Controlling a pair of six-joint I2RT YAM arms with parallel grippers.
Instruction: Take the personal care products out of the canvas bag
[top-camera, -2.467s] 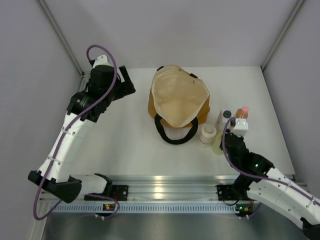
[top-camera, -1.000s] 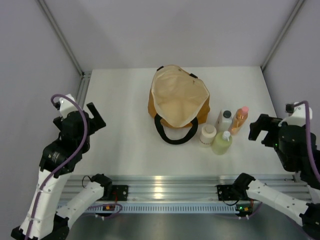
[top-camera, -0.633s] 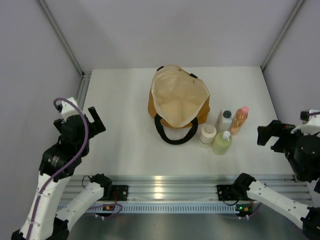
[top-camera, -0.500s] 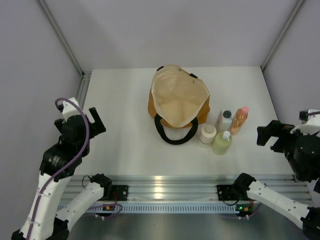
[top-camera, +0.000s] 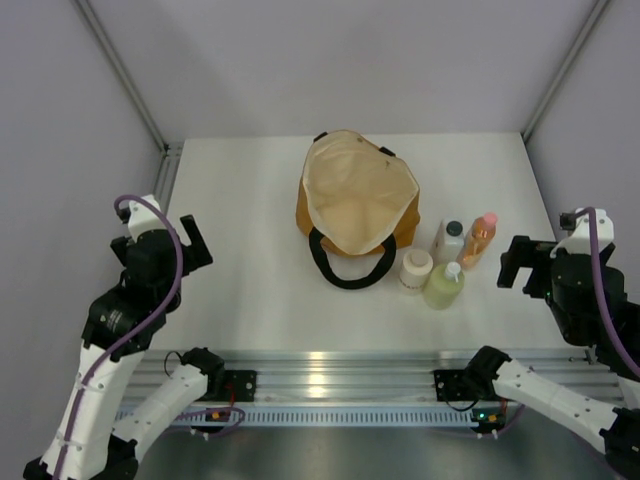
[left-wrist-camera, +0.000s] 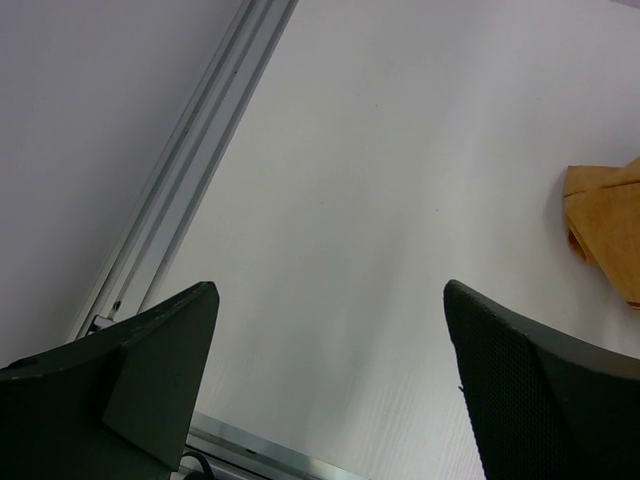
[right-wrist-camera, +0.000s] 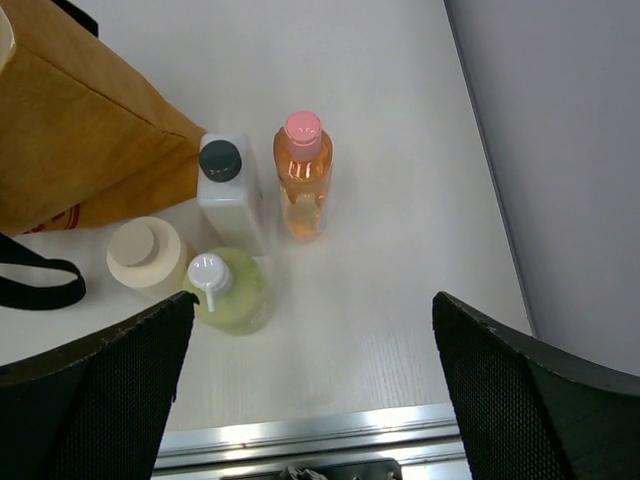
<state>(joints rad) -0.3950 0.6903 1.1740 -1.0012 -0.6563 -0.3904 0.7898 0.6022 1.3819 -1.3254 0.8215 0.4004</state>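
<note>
The four personal care products (top-camera: 446, 262) stand beside the canvas bag (top-camera: 355, 195) toward the worktop's right edge, the bag looks empty from here, and the left gripper (left-wrist-camera: 328, 300) and right gripper (right-wrist-camera: 312, 305) hang wide open, holding nothing, so only parking seems left.

1. The canvas bag (top-camera: 355, 200) is mustard-orange with a cream lining. It stands at the far middle of the table (top-camera: 250, 230), its mouth open upward. One black loop handle (top-camera: 350, 272) lies flat at its near side.
2. The orange bottle with pink cap (right-wrist-camera: 302, 185) stands upright to the right of the bag and is the rightmost of the four.
3. The small white bottle with dark cap (right-wrist-camera: 230, 195) stands upright just left of it, close beside the bag's wall.
4. The squat cream-white jar (right-wrist-camera: 145, 255) stands nearer, just beside the bag's near right corner.
5. The pale yellow-green bottle (right-wrist-camera: 232, 295), with a white top, stands upright just right of the jar.
</note>
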